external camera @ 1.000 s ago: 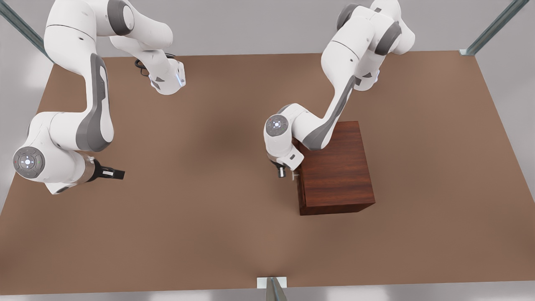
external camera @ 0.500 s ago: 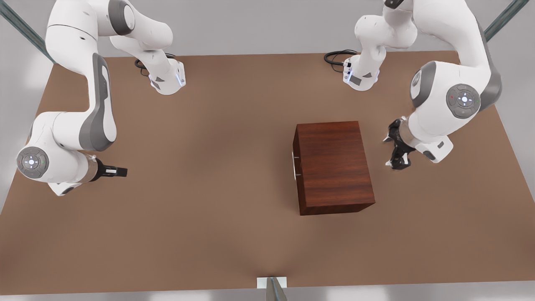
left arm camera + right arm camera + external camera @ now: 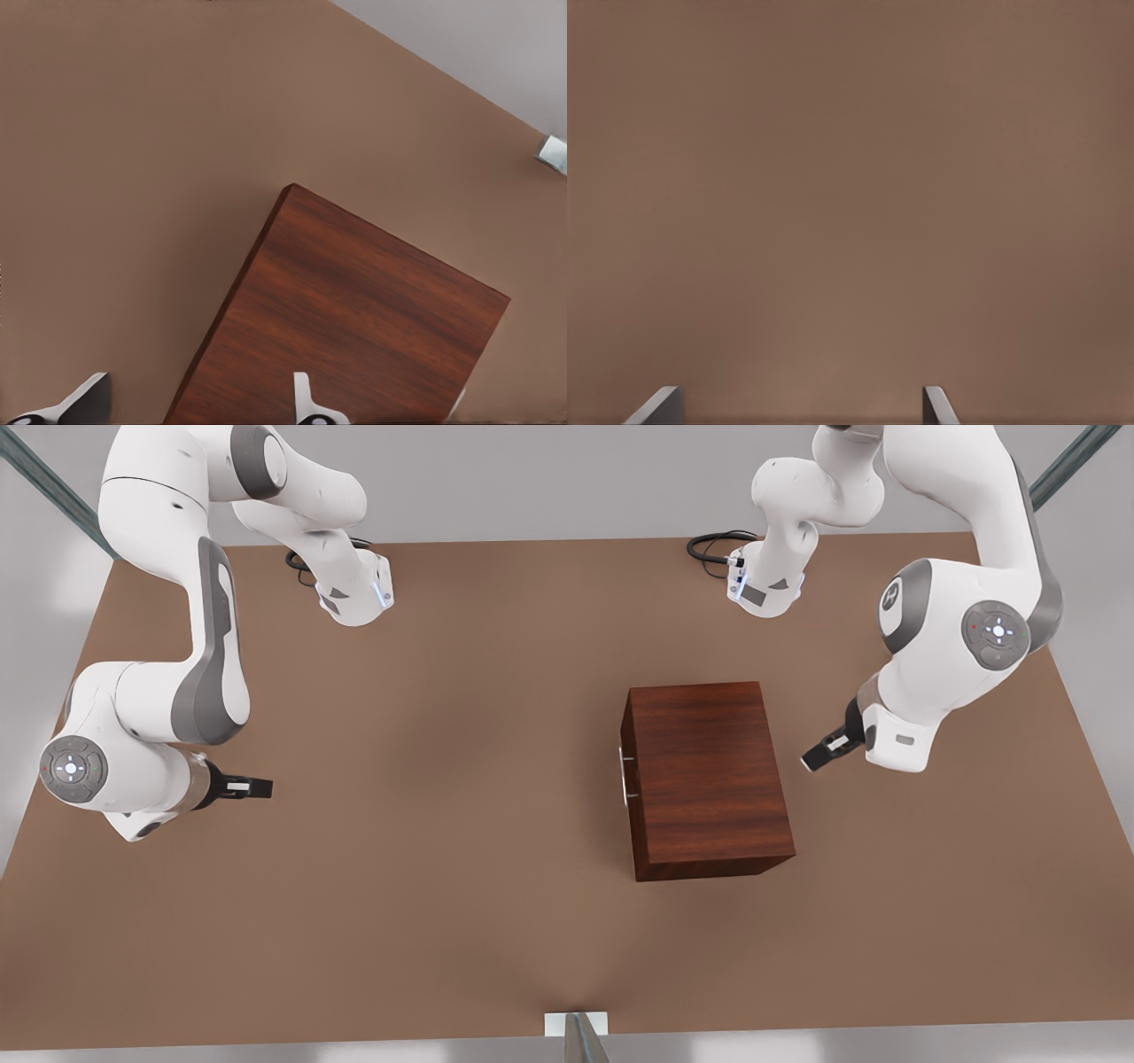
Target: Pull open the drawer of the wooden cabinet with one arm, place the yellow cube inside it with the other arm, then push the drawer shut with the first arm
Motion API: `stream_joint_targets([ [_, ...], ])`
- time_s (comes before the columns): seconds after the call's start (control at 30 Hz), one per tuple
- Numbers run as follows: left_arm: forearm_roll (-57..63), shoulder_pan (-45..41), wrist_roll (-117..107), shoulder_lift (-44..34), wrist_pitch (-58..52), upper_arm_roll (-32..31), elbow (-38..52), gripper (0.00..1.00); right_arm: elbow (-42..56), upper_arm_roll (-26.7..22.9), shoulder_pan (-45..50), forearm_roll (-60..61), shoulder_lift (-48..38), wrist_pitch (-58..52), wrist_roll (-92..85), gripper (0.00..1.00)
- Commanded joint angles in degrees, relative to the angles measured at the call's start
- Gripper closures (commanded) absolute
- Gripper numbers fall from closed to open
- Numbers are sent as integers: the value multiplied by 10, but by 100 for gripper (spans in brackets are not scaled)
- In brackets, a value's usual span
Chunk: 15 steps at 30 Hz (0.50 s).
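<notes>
The wooden cabinet [image 3: 709, 779] [image 3: 354, 319] stands on the table toward the front view's right. Its drawer [image 3: 625, 762] is flush with the cabinet's side facing the front view's left, silver bar handle [image 3: 625, 777] showing. The yellow cube is out of view. My left gripper [image 3: 817, 760] [image 3: 202, 381] hovers open off the cabinet's opposite side, a short gap from it, with nothing between its fingers. My right gripper [image 3: 255, 786] [image 3: 801, 391] waits open and empty above bare table at the front view's far left.
The brown table [image 3: 443, 868] stretches wide around the cabinet. Both arm bases [image 3: 359, 598] [image 3: 766, 589] are bolted at its far edge, with cables beside them. A metal post [image 3: 578, 1036] rises at the near edge, and frame struts cross the upper corners.
The left arm left the drawer handle, swung over to the cabinet's other side, then turned its gripper toward the cabinet. The drawer stayed shut. The right arm barely drifted.
</notes>
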Motion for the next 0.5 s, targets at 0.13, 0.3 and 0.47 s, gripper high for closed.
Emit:
stream_joint_targets([
  [0.13, 5, 4, 394, -2, -45, 2, -2, 0, 0, 0, 0, 0, 0, -1, -7, 0],
  [0.3, 3, 5, 394, -2, -53, 2, -4, 0, 0, 0, 0, 0, -1, -1, -8, 0],
  [0.47, 4, 4, 396, 0, -52, 2, 0, 0, 0, 0, 1, -1, 0, 0, -8, 0],
])
